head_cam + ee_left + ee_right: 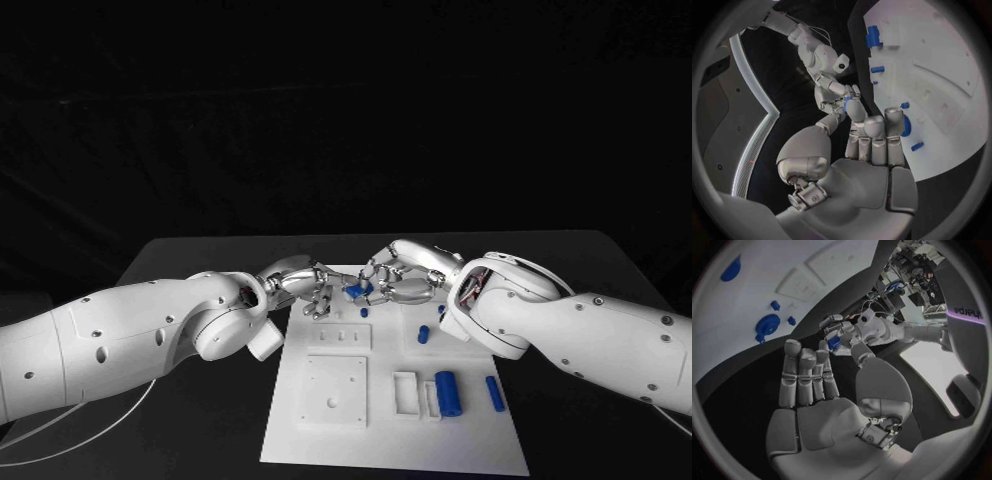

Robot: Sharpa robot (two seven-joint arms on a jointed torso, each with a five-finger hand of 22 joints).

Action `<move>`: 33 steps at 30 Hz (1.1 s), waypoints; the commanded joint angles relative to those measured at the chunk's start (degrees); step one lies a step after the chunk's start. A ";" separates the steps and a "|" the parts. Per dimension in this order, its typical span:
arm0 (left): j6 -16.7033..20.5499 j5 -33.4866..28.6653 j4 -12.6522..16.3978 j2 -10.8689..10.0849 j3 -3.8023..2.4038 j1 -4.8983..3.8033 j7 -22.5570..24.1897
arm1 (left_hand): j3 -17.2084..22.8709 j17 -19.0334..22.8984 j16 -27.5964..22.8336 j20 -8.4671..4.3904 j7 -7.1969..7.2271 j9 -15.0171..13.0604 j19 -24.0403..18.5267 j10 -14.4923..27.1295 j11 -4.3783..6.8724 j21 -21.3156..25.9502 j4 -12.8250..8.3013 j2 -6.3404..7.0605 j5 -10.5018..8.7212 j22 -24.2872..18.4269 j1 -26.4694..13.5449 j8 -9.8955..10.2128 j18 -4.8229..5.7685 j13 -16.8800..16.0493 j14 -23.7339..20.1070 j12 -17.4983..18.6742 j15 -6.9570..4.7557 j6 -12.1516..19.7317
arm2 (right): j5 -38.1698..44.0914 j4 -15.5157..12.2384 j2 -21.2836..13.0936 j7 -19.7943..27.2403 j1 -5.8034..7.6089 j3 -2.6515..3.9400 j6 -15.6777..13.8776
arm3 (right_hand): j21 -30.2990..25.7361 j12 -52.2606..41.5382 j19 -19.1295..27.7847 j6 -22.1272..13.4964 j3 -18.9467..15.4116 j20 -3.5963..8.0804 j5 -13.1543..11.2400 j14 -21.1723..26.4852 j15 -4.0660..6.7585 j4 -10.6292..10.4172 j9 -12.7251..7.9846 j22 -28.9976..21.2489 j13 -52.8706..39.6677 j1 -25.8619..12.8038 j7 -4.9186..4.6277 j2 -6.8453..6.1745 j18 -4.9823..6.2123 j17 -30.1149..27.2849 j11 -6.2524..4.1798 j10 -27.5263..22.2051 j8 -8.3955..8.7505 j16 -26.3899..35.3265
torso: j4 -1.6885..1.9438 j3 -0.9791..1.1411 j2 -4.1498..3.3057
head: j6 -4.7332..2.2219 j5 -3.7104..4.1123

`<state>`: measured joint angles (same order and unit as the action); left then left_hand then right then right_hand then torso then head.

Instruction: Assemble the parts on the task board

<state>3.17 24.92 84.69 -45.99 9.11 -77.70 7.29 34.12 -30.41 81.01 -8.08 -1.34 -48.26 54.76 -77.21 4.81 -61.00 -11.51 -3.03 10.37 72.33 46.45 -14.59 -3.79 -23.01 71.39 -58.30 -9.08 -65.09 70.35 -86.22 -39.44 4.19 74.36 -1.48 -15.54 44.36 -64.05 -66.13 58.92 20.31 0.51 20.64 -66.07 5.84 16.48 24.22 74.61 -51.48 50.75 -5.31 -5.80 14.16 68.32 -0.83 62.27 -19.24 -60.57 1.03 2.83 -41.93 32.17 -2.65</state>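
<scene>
The white task board (pixel 389 440) lies in the middle of the black table. Above its far edge my left hand (pixel 303 285) and right hand (pixel 407 280) meet fingertip to fingertip on a small blue part (pixel 355 291), held between them well above the board. The left wrist view has that blue part (pixel 846 102) past my left hand (pixel 873 140), against the right hand's fingers (pixel 853 93). In the right wrist view the blue part (pixel 834 342) sits between my right hand (pixel 811 375) and the left hand's fingers (pixel 831 321).
More blue parts stand on the board: small pegs (pixel 365 312) (pixel 424 333) and two cylinders (pixel 449 392) (pixel 495 393) beside white blocks (pixel 407 392). A square plate (pixel 335 392) is on its left half. A round blue part (pixel 906 125) sits near the far edge.
</scene>
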 commanded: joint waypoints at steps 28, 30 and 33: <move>-2.37 -0.14 0.03 0.12 0.02 -0.01 -1.40 | 1.21 0.34 -0.18 -7.12 -0.25 -0.01 -0.19 -0.12 0.02 0.35 -1.37 1.11 -0.01 0.08 2.50 0.99 0.68 0.13 -1.89 0.58 -1.85 0.27 | 2.14 -0.04 0.18 0.64 -0.37 0.03 -0.65 | 2.49 -0.10 -0.94 1.84 23.85 0.61 -17.40 -0.18 0.63 -2.74 0.84 0.71 -1.84 5.89 0.30 1.84 0.84 -1.19 -0.44 1.73 -0.53 -2.47 | 0.02 -0.01 0.00 | 0.10 -0.07; -2.38 -0.19 0.02 0.13 0.02 -0.01 -1.48 | 1.00 0.39 -0.17 -7.13 -0.28 -0.01 -0.16 -0.15 0.00 0.36 -1.32 1.68 0.20 0.07 2.47 1.09 0.69 0.13 -1.88 0.61 -1.82 0.35 | 2.14 -0.04 0.21 0.69 -0.37 0.03 -0.65 | 2.53 -0.11 -0.97 1.86 23.92 0.62 -17.44 -0.19 0.63 -2.74 0.86 0.71 -1.86 5.90 0.31 1.82 0.84 -1.19 -0.44 1.75 -0.55 -2.50 | 0.01 -0.02 0.00 | 0.13 -0.09; -2.23 -0.30 0.02 0.13 0.02 -0.01 -1.68 | 0.82 0.44 -0.17 -7.15 -0.30 -0.01 -0.12 -0.17 -0.02 0.39 -1.23 2.28 0.40 0.05 2.45 1.22 0.69 0.12 -1.86 0.65 -1.80 0.46 | 2.14 -0.06 0.23 0.80 -0.37 0.03 -0.56 | 2.56 -0.13 -0.99 1.88 23.97 0.63 -17.48 -0.21 0.64 -2.75 0.88 0.72 -1.88 5.88 0.31 1.79 0.84 -1.19 -0.45 1.77 -0.57 -2.53 | 0.01 -0.01 0.00 | 0.13 -0.11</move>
<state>1.40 25.06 84.68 -45.93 9.17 -77.69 5.82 34.05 -30.05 81.01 -8.08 -1.50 -48.22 54.76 -77.18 4.59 -61.00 -11.58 -0.89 10.60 72.32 48.59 -13.69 -3.81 -22.97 71.36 -57.85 -9.05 -64.87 71.75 -86.20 -39.26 4.35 74.04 -1.46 -16.00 46.58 -64.05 -66.73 59.99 43.94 1.14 3.49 -66.25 6.14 13.87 24.15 74.93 -53.31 55.84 -4.65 -4.52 14.14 67.19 -1.04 63.50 -18.90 -62.76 1.04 2.82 -41.94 32.28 -2.72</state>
